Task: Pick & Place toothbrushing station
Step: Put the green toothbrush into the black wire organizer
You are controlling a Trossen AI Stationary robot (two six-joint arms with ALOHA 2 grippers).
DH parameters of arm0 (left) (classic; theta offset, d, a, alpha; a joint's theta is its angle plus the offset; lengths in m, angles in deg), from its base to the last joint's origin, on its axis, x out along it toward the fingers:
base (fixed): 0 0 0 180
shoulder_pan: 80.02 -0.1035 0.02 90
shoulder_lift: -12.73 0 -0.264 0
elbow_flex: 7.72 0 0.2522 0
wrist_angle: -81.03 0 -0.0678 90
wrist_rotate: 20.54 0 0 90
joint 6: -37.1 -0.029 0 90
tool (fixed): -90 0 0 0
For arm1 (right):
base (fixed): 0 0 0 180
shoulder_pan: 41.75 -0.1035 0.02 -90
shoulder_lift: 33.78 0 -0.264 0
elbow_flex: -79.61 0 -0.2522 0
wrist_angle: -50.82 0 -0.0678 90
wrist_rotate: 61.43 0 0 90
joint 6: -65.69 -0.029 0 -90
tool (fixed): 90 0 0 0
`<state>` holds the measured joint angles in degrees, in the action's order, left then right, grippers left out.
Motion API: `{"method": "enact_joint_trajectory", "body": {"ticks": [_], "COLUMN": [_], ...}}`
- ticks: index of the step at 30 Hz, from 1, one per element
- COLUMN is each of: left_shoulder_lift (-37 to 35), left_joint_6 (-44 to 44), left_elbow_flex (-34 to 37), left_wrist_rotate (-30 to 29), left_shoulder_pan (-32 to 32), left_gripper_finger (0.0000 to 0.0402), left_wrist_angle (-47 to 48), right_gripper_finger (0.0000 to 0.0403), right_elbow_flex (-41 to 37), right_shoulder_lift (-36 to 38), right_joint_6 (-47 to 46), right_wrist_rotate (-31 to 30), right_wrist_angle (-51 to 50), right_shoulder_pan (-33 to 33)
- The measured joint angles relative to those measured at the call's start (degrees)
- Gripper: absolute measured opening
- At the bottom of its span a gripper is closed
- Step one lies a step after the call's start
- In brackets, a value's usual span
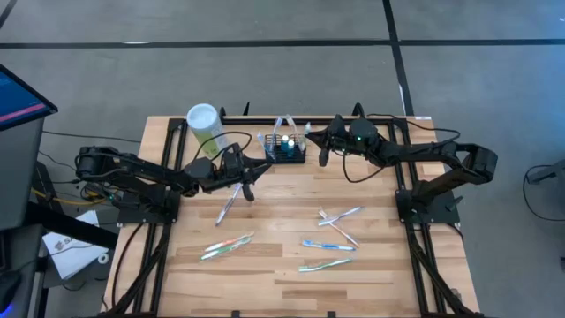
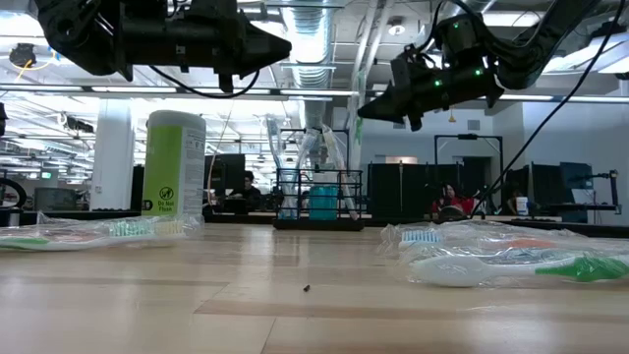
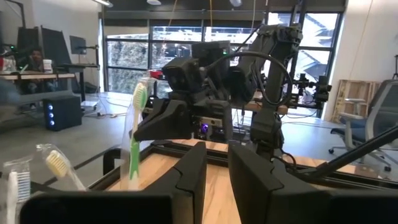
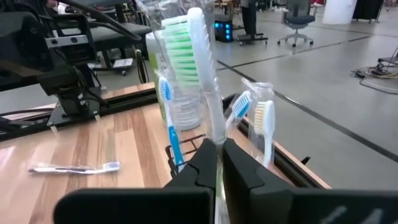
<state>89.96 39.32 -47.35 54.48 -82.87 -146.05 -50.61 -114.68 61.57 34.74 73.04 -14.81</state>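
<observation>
In the high view, the toothbrushing station [image 1: 284, 148], a black wire-mesh basket, is sitting at the middle of the table's [image 1: 265, 274] far edge, with a pale-green cylinder [image 1: 205, 125] standing near it toward the far left corner. The right gripper [image 1: 324, 148] is hovering just beside the basket, on the side facing the table's right edge. The left gripper [image 1: 245, 177] is hanging close in front of the basket, above one wrapped toothbrush [image 1: 228, 205]. Several more wrapped toothbrushes [image 1: 328, 245] are lying toward the near edge.

In the low view, both grippers are hanging well above the table top, and the basket is already carrying a few brushes upright.

In the left wrist view, the left pincer's fingers are standing slightly parted with nothing between them, pointing at the other arm.

In the right wrist view, the right pincer is pressed together on the handle of a white, green-bristled toothbrush [image 4: 198, 56] in a clear wrapper, carrying it upright just over the basket.

By my reading, the placing step is in hand: this brush is being delivered. The next move calls for lowering the handle into the open top, clear of the brushes already inside, then spreading the fingers and lifting straight off, so the light basket is not tipped.
</observation>
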Motion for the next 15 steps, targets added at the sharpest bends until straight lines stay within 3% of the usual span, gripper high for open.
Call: {"method": "enact_joint_trajectory", "body": {"ticks": [8,15], "left_shoulder_lift": [0.02,0.04], "left_joint_6": [0.00,0.15], "left_elbow_flex": [0.02,0.02], "left_wrist_rotate": [0.14,0.16], "left_shoulder_pan": [0.00,0.35], "left_gripper_finger": [0.0059,0.0059], "left_wrist_angle": [0.02,0.79], "right_gripper_finger": [0.0000,0.0000], "right_elbow_flex": [-0.06,-0.01], "right_shoulder_lift": [-2.54,-12.09], "right_joint_6": [-0.26,-2.01], "right_wrist_rotate": [0.00,-0.01], "right_wrist_angle": [1.16,11.44], "right_shoulder_pan": [0.04,0.63]}}
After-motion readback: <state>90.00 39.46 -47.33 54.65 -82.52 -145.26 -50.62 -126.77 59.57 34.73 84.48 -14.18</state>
